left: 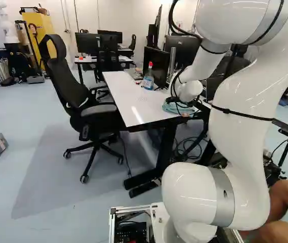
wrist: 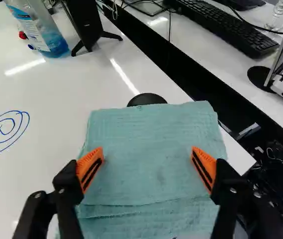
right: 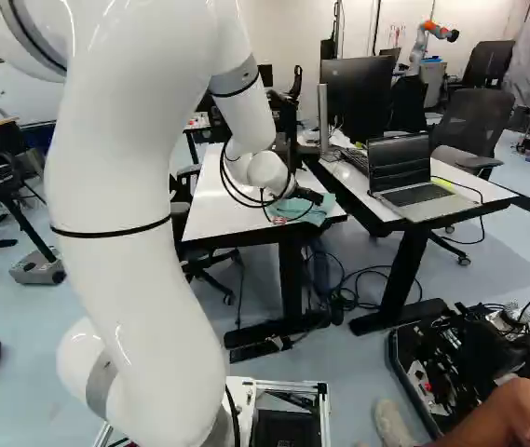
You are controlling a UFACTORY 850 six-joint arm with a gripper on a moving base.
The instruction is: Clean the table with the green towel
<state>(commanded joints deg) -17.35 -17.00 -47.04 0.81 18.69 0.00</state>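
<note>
The tool (right: 309, 196) is wide, its two orange-padded fingers standing well apart over the green towel (wrist: 153, 149), with nothing clasped between them; whether they touch the cloth, I cannot tell. The towel lies folded near a corner of the white surface (wrist: 47, 94), alongside the gap to the next desk (wrist: 191, 47), and a black round thing (wrist: 146, 99) shows at its far edge. Beside the towel, apart from it, is a blue spiral mark (wrist: 6, 131), while a spray bottle (wrist: 38, 32) stands farther off, near a black stand (wrist: 87, 30).
</note>
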